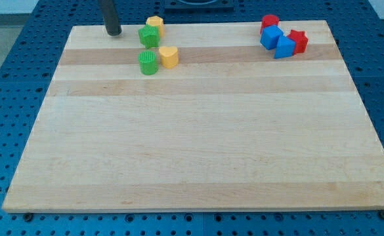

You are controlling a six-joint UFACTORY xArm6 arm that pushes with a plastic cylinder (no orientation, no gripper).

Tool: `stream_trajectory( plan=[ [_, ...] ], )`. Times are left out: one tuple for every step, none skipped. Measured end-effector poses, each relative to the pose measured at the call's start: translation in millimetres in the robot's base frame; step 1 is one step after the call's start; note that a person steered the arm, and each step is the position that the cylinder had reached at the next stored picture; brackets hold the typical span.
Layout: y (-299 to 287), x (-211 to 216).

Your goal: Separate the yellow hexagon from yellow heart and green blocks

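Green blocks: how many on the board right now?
2. One green block touches the yellow hexagon near the view's top; the other sits beside the yellow heart. None appear hidden.

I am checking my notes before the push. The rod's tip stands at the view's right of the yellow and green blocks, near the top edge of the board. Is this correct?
Not quite. In the camera view, my tip stands at the view's left of the yellow hexagon, yellow heart and green blocks, not the right. It is indeed near the board's top edge.

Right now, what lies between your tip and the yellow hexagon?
In the camera view, a green block stands between my tip and the yellow hexagon, partly in front of the hexagon.
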State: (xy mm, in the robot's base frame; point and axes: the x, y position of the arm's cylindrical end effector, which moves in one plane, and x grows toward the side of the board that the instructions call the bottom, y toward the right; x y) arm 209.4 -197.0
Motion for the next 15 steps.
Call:
stream_trajectory(
  plan=[
    [13.9,-0.6],
    [43.3,-18.1],
    [45.1,-17.2],
    [45.5,-17.9],
    [48.1,-17.8],
    [48.1,-17.8],
    [58.1,-17.0],
    [61.0,-17.0],
    [70.7,-17.0],
    [76.2,-14.0],
    [76.1,-14.0],
    [76.1,-14.0],
    [76.2,8.0],
    [77.8,46.2],
    [80.0,56.6]
  ],
)
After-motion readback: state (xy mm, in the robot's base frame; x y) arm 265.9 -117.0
